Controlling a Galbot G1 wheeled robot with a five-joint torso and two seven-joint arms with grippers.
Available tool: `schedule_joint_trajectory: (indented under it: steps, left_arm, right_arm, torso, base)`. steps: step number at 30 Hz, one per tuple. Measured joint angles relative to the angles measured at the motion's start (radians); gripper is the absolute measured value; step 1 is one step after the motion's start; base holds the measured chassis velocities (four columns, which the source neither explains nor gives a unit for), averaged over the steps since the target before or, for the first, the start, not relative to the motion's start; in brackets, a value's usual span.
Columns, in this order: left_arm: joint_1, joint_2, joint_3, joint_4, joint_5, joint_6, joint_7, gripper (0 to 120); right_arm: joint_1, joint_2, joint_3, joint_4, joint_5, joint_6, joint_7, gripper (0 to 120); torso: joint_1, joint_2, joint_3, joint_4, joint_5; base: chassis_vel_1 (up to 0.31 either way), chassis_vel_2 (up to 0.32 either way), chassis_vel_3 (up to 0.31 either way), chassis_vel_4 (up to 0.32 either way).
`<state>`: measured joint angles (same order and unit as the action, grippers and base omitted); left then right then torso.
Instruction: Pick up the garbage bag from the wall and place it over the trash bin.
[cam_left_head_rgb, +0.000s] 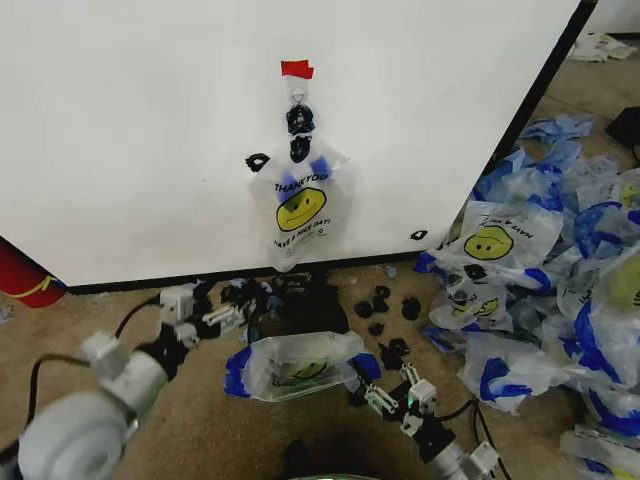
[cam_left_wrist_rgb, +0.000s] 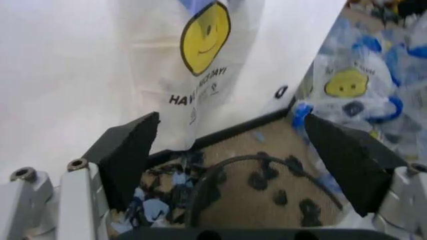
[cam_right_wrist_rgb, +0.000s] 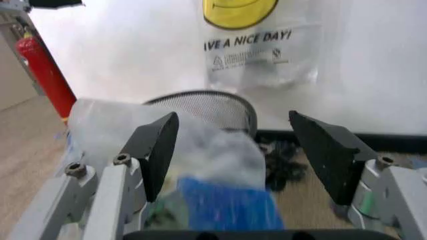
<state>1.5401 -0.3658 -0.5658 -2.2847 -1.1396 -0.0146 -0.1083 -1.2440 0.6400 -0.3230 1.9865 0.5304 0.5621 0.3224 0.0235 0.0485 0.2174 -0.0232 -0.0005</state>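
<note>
one garbage bag (cam_left_head_rgb: 299, 205): hangs flat against the wall from a small hook just below a red tape strip (cam_left_head_rgb: 297, 69); blue handles gathered at the hook, yellow smiley face and print facing outward; its lower edge ends just above the floor.
wall (cam_left_head_rgb: 130, 120): large white panel with a black edge along its base and right side.
trash bin (cam_left_head_rgb: 308, 306): black, on the floor at the foot of the wall, directly below the hanging bag; black scraps scattered around it.
second bag (cam_left_head_rgb: 295, 365): lies over the front rim of the bin, between the two arms.
left gripper (cam_left_head_rgb: 212, 321): raised, left of the bin, fingers spread wide, holding nothing; its wrist view looks between the fingers at the hanging bag (cam_left_wrist_rgb: 200, 60).
right gripper (cam_left_head_rgb: 393, 392): just right of the lying bag, fingers spread apart, empty.
bag pile (cam_left_head_rgb: 560, 260): many identical bags heaped on the floor to the right.
fire extinguisher (cam_left_head_rgb: 25, 277): red, on the floor at the wall's left end.
</note>
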Motion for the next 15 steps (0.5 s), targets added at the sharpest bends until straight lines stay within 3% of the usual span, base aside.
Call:
schedule_joint_trajectory:
  steps: [3,7,12,15]
  left_arm:
    - [-0.010,0.057,0.000,0.016,-0.042,0.003,0.016,82]
    - [-0.020,0.218,0.008,0.075,-0.139,0.017,0.057,81]
    - [-0.021,0.289,0.012,0.148,-0.173,0.024,0.140,81]
    - [-0.036,0.287,0.012,0.173,-0.228,0.032,0.183,74]
  right_arm:
    - [0.020,0.004,-0.004,-0.005,0.013,-0.006,-0.010,64]
    - [0.018,0.012,0.014,-0.023,0.027,-0.007,-0.029,63]
    - [-0.002,0.038,0.034,-0.035,0.021,-0.006,-0.031,63]
    - [-0.005,0.061,0.038,-0.041,0.007,-0.014,-0.018,64]
  torso:
    - [0.000,0.000,0.000,0.0000,-0.0015]
    - [0.000,0.000,0.000,-0.0005,-0.0004]
    - [0.000,0.000,0.000,-0.0004,-0.0006]
    - [0.000,0.000,0.000,-0.0004,-0.0006]
  base:
    - [0.000,0.000,0.000,0.000]
    - [0.000,0.000,0.000,0.000]
    - [0.000,0.000,0.000,0.000]
    - [0.000,0.000,0.000,0.000]
